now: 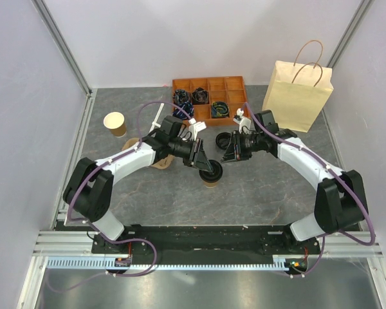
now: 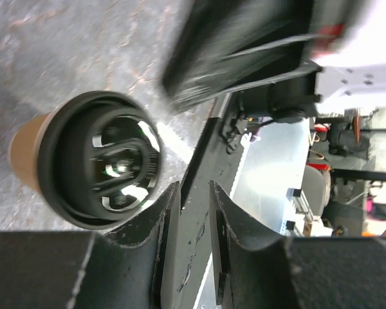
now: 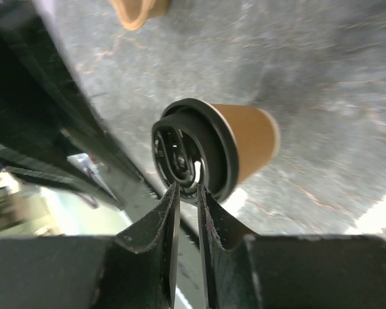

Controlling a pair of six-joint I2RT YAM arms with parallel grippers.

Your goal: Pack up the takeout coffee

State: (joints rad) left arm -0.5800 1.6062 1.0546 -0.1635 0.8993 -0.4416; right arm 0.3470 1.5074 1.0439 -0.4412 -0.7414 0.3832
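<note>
The takeout coffee [image 1: 211, 172], a small brown paper cup with a black lid, stands upright on the grey table between the two grippers. My left gripper [image 1: 203, 162] hovers just left of it and a little above. In the left wrist view its jaws [image 2: 194, 187] stand a narrow slit apart with nothing between them, and the cup [image 2: 103, 168] lies to their left. My right gripper [image 1: 226, 149] hangs above and right of the cup. Its fingertips [image 3: 188, 187] are nearly together and empty, just right of and behind the lid's rim [image 3: 193, 151].
A cream paper bag [image 1: 300, 95] with handles stands upright at the back right. An orange compartment tray [image 1: 209, 85] holding dark items sits at the back centre. A lidless brown cup [image 1: 115, 123] stands at the left. A tan pulp carrier [image 1: 159, 162] lies under my left arm.
</note>
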